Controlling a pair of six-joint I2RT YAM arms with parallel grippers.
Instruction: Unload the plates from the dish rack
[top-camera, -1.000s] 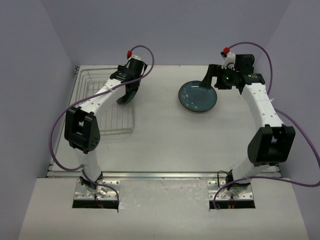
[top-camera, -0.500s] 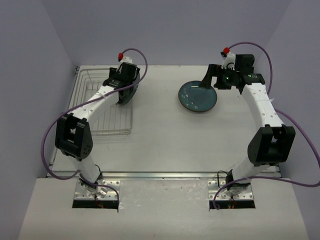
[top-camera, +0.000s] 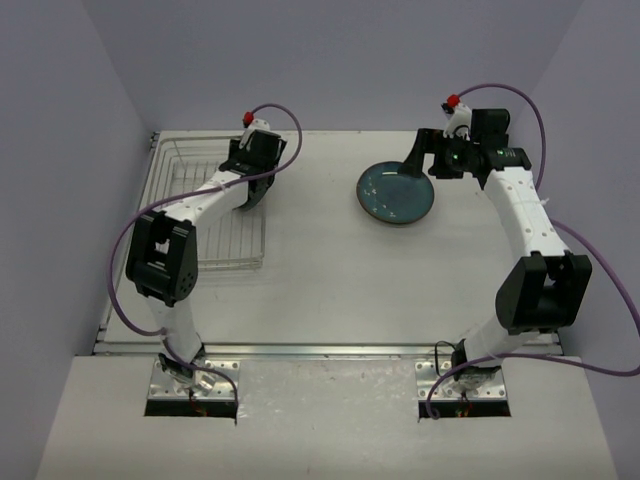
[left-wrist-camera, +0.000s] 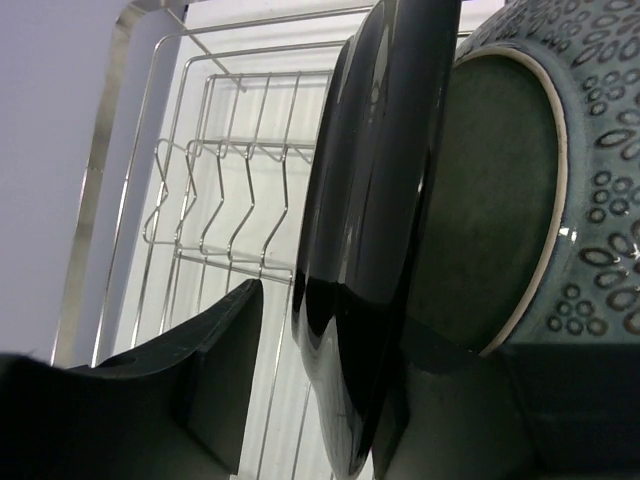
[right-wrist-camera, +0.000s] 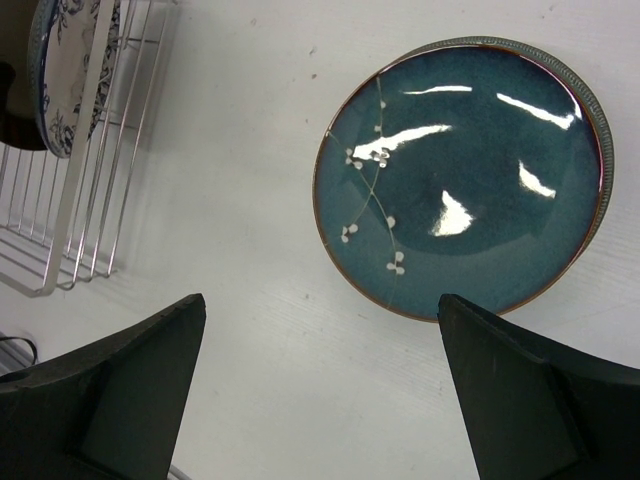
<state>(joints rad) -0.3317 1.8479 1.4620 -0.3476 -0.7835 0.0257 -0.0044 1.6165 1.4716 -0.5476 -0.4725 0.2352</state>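
— What's on the left?

— The rack (top-camera: 205, 225) fills the left of the overhead view, and the left gripper (top-camera: 256, 186) hangs at its right edge. In the wrist view its jaws are spread around the rim of a dark plate (left-wrist-camera: 370, 200) standing on edge. The finger (left-wrist-camera: 200, 380) at lower left is apart from the plate, with rack wire showing in the gap. A patterned plate (left-wrist-camera: 600, 150) stands just beside it at the right of that frame. I cannot tell whether the two plates touch.

— How to take it well?

— I'd centre the rim between the fingers and close firmly on that plate alone. Then lift straight up out of the wires before swinging toward the table (top-camera: 320, 280), so the neighbour isn't dragged.

— And further right?

— A teal plate (right-wrist-camera: 470, 180) lies flat on the table, right of centre overhead. The right gripper (right-wrist-camera: 320, 300) hovers over it, jaws wide, holding nothing.

— Any writing?

— None legible: no brand, no label.
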